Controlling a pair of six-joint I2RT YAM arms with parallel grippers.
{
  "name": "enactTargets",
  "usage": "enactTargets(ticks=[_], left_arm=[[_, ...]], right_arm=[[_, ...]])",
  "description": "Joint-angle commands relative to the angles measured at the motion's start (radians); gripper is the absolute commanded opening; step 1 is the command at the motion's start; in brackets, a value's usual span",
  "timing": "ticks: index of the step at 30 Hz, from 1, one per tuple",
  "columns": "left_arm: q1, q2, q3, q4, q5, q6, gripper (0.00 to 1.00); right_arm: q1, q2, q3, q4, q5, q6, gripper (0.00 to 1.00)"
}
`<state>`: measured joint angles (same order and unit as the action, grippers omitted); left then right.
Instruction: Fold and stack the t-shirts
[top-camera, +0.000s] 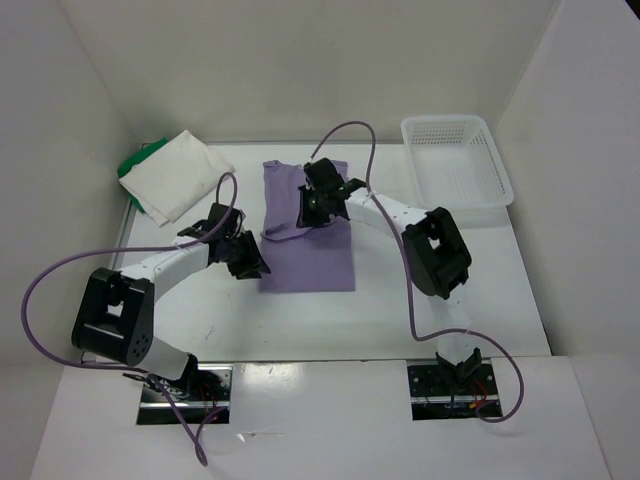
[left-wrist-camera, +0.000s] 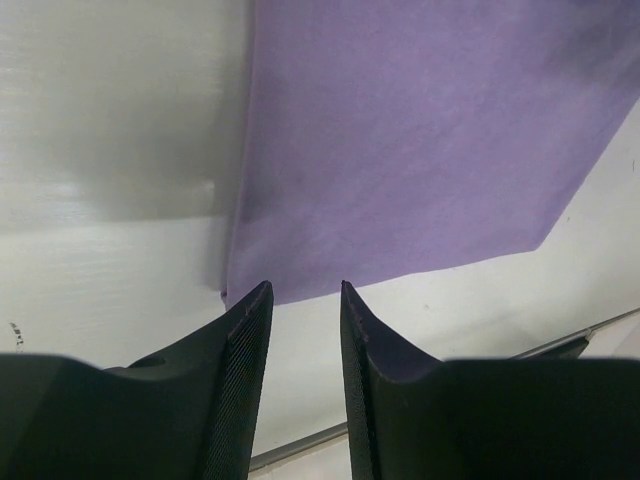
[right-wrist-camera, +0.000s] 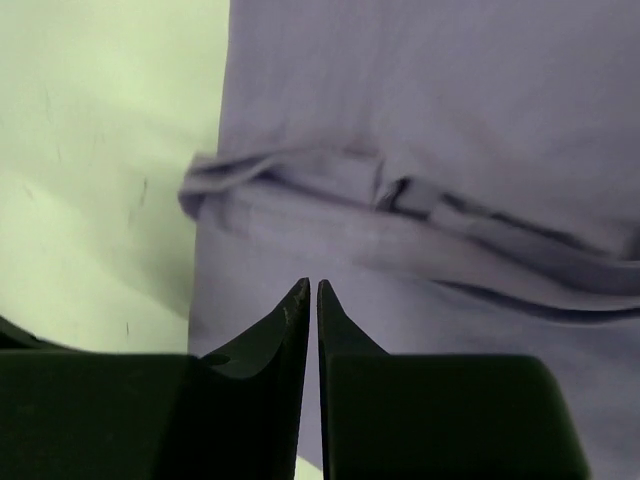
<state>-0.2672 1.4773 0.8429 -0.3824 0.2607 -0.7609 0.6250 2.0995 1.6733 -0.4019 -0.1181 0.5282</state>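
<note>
Arms: two, bolted at my near edge. The left arm (top-camera: 170, 262) and right arm (top-camera: 400, 215) both reach in over the surface (top-camera: 400, 290), and each trails one purple cable.
Left jaws: low at the near-left corner of the purple shirt (top-camera: 310, 260). They are parted, and I see only bare surface in the gap. From the left wrist, the shirt's (left-wrist-camera: 420, 130) near edge lies just beyond the tips, and I cannot tell whether they touch it.
Shirts: three in all: one purple, one white, one green.
Purple shirt: lies alone mid-surface, between the two arms. It is a long flat rectangle running away from me, smooth over its near half. Its left edge bulges out a little about halfway up.
Right jaws: over the far half of the purple shirt, near its left edge. They are drawn together to a thin slit, and I cannot tell whether any cloth is pinched between them. From the right wrist, one bunched ridge of cloth crosses the shirt (right-wrist-camera: 450, 90) just beyond the tips.
White shirt (top-camera: 175, 175): at the far-left corner, folded to a rough square turned at an angle, well apart from the purple one.
Green shirt (top-camera: 130, 165): under the white one, with only slivers showing along the left side.
Basket (top-camera: 445, 120): one, white mesh, at the far right.
</note>
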Motion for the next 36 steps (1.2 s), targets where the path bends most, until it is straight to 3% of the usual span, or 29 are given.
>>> enactTargets(ticks=[1,7,13,20,25,28,31,34,36], left_arm=[[0.0,-0.011,-0.021,0.029,0.017,-0.035,0.41],[0.0,0.029,-0.042,0.077,0.017,-0.035,0.41],[0.0,0.097,-0.062,0.106,-0.009,-0.035,0.41],[0.0,0.069,-0.091,0.076,-0.057,-0.026,0.42],[0.0,-0.01,-0.061,0.037,-0.057,-0.026,0.47],[0.0,-0.063,-0.036,-0.013,-0.067,-0.014,0.47],[0.023,-0.09,-0.056,-0.033,-0.067,-0.003,0.47],[0.046,-0.086,-0.106,-0.033,-0.067,-0.003,0.44],[0.056,-0.059,-0.12,-0.001,-0.049,-0.015,0.44]], right_arm=[[0.057,0.014,-0.05,-0.005,-0.139,-0.02,0.11],[0.079,0.115,0.023,0.008,-0.13,-0.02,0.09],[0.068,0.194,0.121,0.003,0.004,-0.04,0.09],[0.028,0.229,0.313,0.041,0.164,0.004,0.11],[0.019,0.214,0.39,-0.035,0.14,-0.01,0.13],[0.01,0.101,0.286,-0.048,0.089,-0.019,0.16],[-0.011,-0.028,-0.003,0.004,0.009,0.016,0.16],[-0.051,-0.18,-0.233,0.031,-0.093,0.059,0.0],[-0.073,-0.281,-0.337,0.04,-0.109,0.088,0.0]])
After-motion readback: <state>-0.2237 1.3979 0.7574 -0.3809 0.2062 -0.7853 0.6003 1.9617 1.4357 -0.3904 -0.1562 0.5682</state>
